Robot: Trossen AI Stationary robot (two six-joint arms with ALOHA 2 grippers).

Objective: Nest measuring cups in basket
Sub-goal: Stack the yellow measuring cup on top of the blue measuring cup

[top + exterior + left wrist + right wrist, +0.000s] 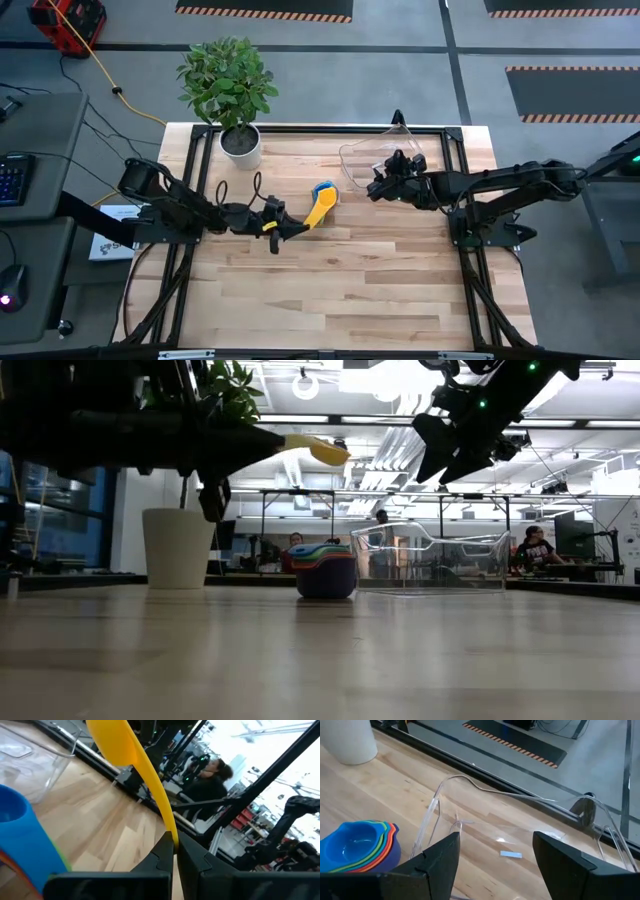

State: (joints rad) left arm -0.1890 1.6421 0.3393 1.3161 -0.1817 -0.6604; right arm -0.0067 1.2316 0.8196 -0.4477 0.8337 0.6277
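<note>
Yellow measuring cup [316, 211] is held off the table, pinched by its handle end in the left gripper [277, 230]; long axis runs toward 1 o'clock, bowl leading. Remaining stacked cups [323, 568] sit nested on the table, light blue innermost, just beside the basket [352, 160] at its 9 o'clock. Basket holds no cups. Right gripper [495, 855] hangs above the basket, fingers spread.

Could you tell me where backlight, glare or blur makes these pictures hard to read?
Low view: bright ceiling lights silhouette both arms; the clear basket shows only by its edges. Left wrist view: the yellow cup is soft, the window glare washed out. Right wrist view: the stacked cups are sharp.
</note>
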